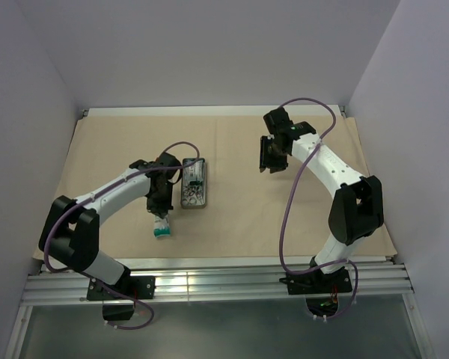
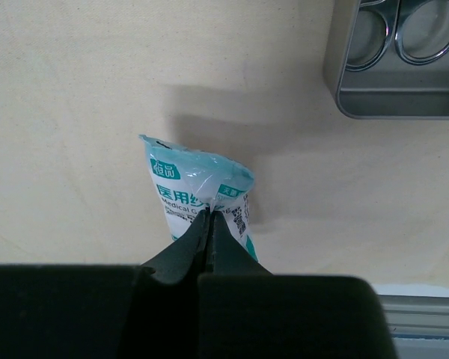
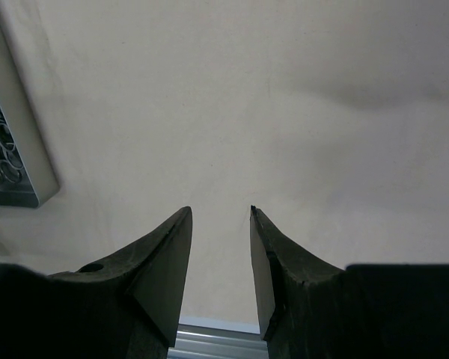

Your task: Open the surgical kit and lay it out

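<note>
The tan wrap [image 1: 284, 209] lies spread flat over the table. On it stands the small grey metal tray [image 1: 194, 183] with silver ring-handled instruments [image 2: 415, 30] inside. My left gripper [image 2: 209, 212] is shut on a teal-white packet [image 2: 198, 187], pinching it partway along; the packet [image 1: 162, 228] hangs just left of and nearer than the tray. My right gripper [image 3: 219, 213] stands open over bare wrap to the right of the tray [image 3: 19, 172], nothing between its fingers. In the top view it [image 1: 269, 166] hovers at the middle right.
White walls close in the table on the left, back and right. An aluminium rail [image 1: 224, 283] runs along the near edge, past the wrap's front border.
</note>
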Action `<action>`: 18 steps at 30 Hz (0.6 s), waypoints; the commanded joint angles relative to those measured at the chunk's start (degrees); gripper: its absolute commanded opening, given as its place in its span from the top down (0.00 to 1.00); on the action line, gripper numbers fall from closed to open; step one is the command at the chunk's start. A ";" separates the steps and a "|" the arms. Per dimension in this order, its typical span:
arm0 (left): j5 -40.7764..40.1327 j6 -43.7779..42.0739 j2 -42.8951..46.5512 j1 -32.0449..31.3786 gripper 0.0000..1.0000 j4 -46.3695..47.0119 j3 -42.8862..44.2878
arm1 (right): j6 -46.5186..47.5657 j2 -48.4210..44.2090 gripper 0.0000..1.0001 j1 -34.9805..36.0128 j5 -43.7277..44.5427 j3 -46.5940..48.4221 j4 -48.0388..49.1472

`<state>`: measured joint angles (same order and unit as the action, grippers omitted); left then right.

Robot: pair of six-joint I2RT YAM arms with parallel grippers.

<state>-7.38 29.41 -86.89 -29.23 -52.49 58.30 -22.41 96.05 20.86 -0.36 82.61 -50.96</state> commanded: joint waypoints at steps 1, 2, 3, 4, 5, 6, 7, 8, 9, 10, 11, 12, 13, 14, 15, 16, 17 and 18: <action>0.08 -0.67 -0.47 -0.56 1.00 1.25 0.23 | 0.62 0.19 0.55 0.41 1.24 1.77 -0.02; 0.26 -0.93 -1.08 -0.65 1.00 1.34 0.32 | 0.62 0.10 0.55 0.41 1.15 1.51 0.33; 0.69 -1.11 -1.35 -1.08 1.00 1.77 0.23 | 0.53 -0.07 0.55 0.49 1.06 1.07 0.42; 0.70 -1.19 -1.61 -1.35 1.00 1.78 0.23 | 0.70 -0.16 0.55 0.41 1.06 0.98 0.51; 0.17 -1.37 -2.05 -1.79 1.00 1.78 0.49 | 0.71 -0.07 0.55 0.41 1.32 1.06 0.42; -0.18 -1.37 -2.23 -2.57 0.99 1.69 0.58 | 0.97 0.01 0.55 0.41 1.50 1.41 0.16; -0.27 -1.20 -2.32 -2.84 0.99 1.51 0.58 | 1.06 0.28 0.55 0.41 1.68 1.68 -0.02; -0.10 -1.02 -2.66 -3.11 0.99 1.51 0.41 | 1.23 0.45 0.55 0.32 2.11 2.11 -0.37; 0.08 -0.93 -2.76 -3.11 0.97 1.51 0.32 | 1.41 0.45 0.55 0.41 2.21 2.38 -0.54; 0.08 -0.76 -2.93 -3.20 0.96 1.43 0.32 | 1.50 0.45 0.55 0.41 2.29 2.56 -0.63; -0.79 -0.50 -3.54 -3.37 0.87 1.16 0.58 | 1.58 0.54 0.55 0.41 2.21 3.08 -0.81; -1.23 -0.32 -3.72 -3.46 0.84 0.90 0.93 | 1.67 0.45 0.55 0.32 2.21 3.26 -0.90; -1.41 -0.49 -3.81 -3.37 0.82 0.11 1.37 | 1.76 0.45 0.55 0.41 2.12 3.35 -0.98; -1.93 -0.49 -3.98 -3.37 0.78 -0.50 2.77 | 1.76 0.19 0.55 0.32 2.12 3.44 -0.98; -2.20 -0.41 -3.99 -3.37 0.76 -1.12 3.74 | 1.85 0.10 0.55 0.32 2.12 3.44 -0.98; -2.46 -0.23 -3.81 -3.37 0.73 -1.91 4.79 | 1.85 0.10 0.55 0.41 2.21 3.35 -0.98; -2.73 -0.05 -3.46 -3.37 0.68 -3.57 7.33 | 1.93 -0.07 0.55 0.41 2.29 2.91 -0.90; -2.47 -0.05 -3.11 -3.37 0.68 -4.37 8.66 | 1.94 -0.25 0.55 0.41 2.38 2.74 -0.90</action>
<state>-8.14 29.32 -91.07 -32.45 -54.52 61.19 -21.30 96.47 20.86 0.75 83.18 -51.68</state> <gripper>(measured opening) 0.313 0.448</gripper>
